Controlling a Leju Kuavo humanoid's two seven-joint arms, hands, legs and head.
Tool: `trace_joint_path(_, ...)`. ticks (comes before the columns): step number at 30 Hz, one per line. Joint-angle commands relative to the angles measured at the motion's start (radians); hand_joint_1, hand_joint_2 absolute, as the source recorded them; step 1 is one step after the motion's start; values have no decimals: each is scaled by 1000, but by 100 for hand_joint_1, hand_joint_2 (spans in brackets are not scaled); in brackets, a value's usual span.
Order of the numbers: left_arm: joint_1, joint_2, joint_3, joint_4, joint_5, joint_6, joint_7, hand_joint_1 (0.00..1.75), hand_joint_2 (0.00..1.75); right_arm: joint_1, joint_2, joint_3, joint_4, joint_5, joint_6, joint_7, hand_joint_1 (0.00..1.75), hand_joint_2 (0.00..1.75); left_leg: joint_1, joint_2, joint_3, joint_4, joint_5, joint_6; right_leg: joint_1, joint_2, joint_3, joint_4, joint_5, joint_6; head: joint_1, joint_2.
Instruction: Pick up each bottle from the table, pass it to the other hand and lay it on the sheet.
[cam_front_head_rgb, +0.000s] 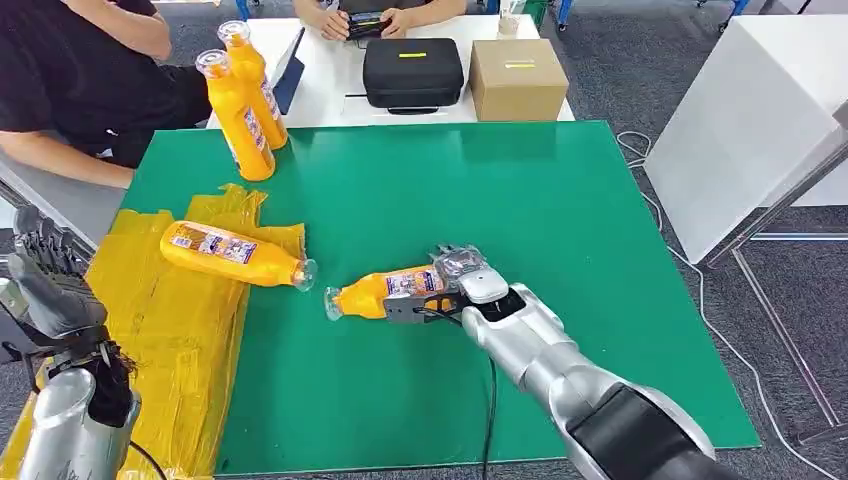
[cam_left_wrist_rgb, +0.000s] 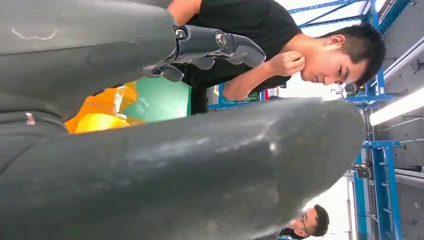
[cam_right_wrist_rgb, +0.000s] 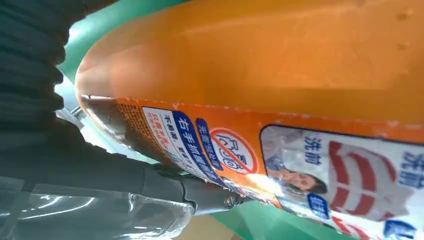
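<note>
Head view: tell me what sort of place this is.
Probably a robot lab or test workshop, not a home. A green table is set up as a work bench, people sit at a white desk with a black case and cardboard box, and blue metal racks stand behind.

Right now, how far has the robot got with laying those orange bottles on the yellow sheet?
One bottle already lies on the yellow sheet. A second bottle is in the right hand, lying sideways low over the green table, not yet passed across; the left hand waits open above the sheet. Two upright bottles at the table's far left corner are left.
</note>
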Motion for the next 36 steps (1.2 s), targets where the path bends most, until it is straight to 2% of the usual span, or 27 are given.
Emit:
trace_joint_path(1, -44, -13, 24, 59, 5, 2, 0, 0, 0, 7, 2, -27, 47, 11, 10, 3, 155, 175, 1, -2, 3, 0, -1, -3, 1, -3, 4, -1, -1, -1, 0, 0)
trace_joint_path(2, -45, -13, 25, 59, 4, 4, 0, 0, 0, 7, 4, -28, 47, 12, 10, 4, 166, 175, 2, -2, 4, 0, -1, -4, 2, -3, 5, -1, -2, -1, 0, 0)
trace_joint_path(4, -43, -13, 30, 57, 4, 4, 0, 0, 0, 4, 9, -31, 50, 16, 13, 5, 175, 175, 1, -1, 2, 0, 0, -2, 1, -2, 3, -1, -1, -1, 0, 0)
trace_joint_path(18, -44, 1, 24, 66, 4, 3, -4, 0, 0, -12, 19, -69, 47, 18, 6, -16, 175, 175, 2, -2, 3, 0, -1, -3, 1, -3, 4, -1, -2, -1, 0, 0)
trace_joint_path(21, -26, 2, 20, 42, 55, -51, 34, 0, 0, -22, 22, -123, -54, -25, -16, -23, 175, 175, 1, -1, 1, 0, -1, -2, 1, -1, 2, 0, -1, -1, 0, 0)
trace_joint_path(25, 32, 0, 38, -51, 180, -131, 88, 0, 0, 15, 5, -189, -465, -101, 44, -23, 175, 175, 0, 2, -1, 2, -2, -3, 0, 1, -1, 2, -1, -1, 0, 0)
trace_joint_path(29, 85, -1, 35, -148, 262, -194, 107, 0, 0, 58, -12, -231, -746, -152, 86, -25, 175, 175, 1, 1, -3, 2, -2, -2, 0, 0, -3, 2, -1, -1, 0, 0)
trace_joint_path(36, 80, 0, 29, -144, 263, -194, 108, 0, 0, 71, -14, -232, -744, -153, 89, -25, 175, 175, 1, -1, -3, 0, -1, -2, 1, -2, -2, 0, -1, -1, 0, 0)
